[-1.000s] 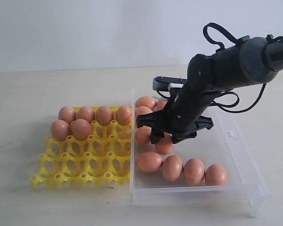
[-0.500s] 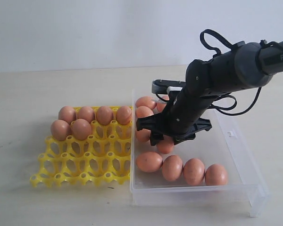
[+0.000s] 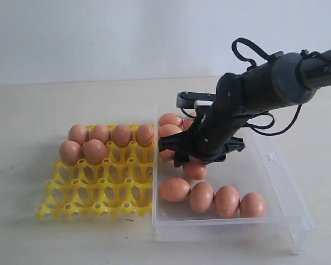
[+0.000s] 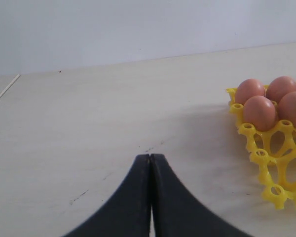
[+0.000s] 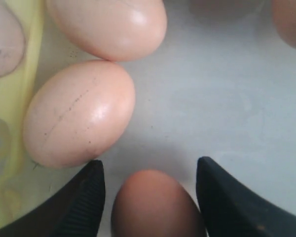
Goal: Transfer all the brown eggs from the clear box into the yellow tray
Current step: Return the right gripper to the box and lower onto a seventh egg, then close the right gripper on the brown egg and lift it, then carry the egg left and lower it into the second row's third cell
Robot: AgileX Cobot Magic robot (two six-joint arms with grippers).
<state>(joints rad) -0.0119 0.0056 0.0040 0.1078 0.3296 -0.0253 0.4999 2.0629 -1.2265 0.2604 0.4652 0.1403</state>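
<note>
Right end effector [image 3: 195,159] was spread wide astride a brown egg [image 3: 195,169] mid-frame in the clear box [image 3: 267,182]; closure, then carriage to the yellow tray [image 3: 99,191], was judged next.

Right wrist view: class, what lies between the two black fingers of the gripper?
One brown egg lies between the open fingers, inside the clear box. The right wrist view shows this most plainly.
</note>
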